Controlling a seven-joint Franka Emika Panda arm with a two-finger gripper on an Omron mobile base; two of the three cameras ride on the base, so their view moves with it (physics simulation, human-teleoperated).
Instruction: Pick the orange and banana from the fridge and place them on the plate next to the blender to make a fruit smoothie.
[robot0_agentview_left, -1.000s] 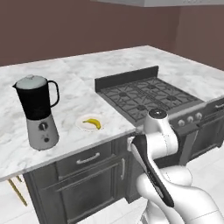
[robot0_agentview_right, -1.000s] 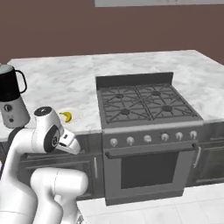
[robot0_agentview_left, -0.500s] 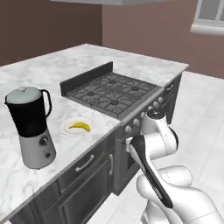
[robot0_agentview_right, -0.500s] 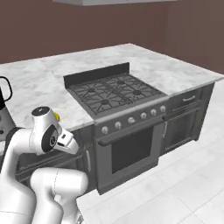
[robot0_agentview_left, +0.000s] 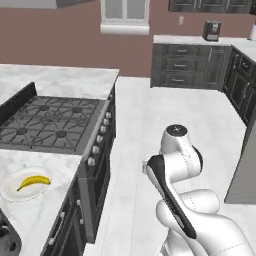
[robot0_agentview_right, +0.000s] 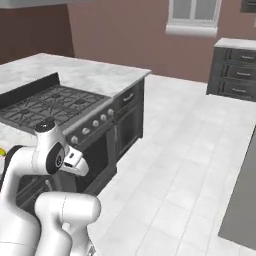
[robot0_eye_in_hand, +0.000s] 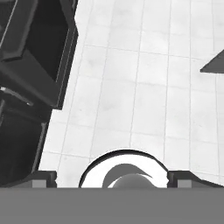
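Between the earlier frames and now the whole picture swings away from the island, which I read as the base turning, not as any object shifting; the blender has slid almost out of the left base view.

Left to right in the left base view: the plate (robot0_agentview_left: 9, 191) sits on the marble counter (robot0_agentview_left: 37, 220) at the far left, with the banana (robot0_agentview_left: 33, 181) lying across it. Beside it stands the gas range (robot0_agentview_left: 50, 120), then open tiled floor (robot0_agentview_left: 165, 115), then my folded arm (robot0_agentview_left: 175, 175), and at the right edge a tall grey panel (robot0_agentview_left: 245, 165) that I judge, without certainty, to be the fridge.

In the hand view the gripper (robot0_eye_in_hand: 112, 179) points down at the floor with its fingertips (robot0_eye_in_hand: 43, 178) far apart and nothing between them.

Step in hand, as I judge it: the banana is delivered and I am driving back for the orange, which I cannot locate from here. The next move calls for finishing the turn, squaring the base to the fridge, then raising the arm to shelf height.
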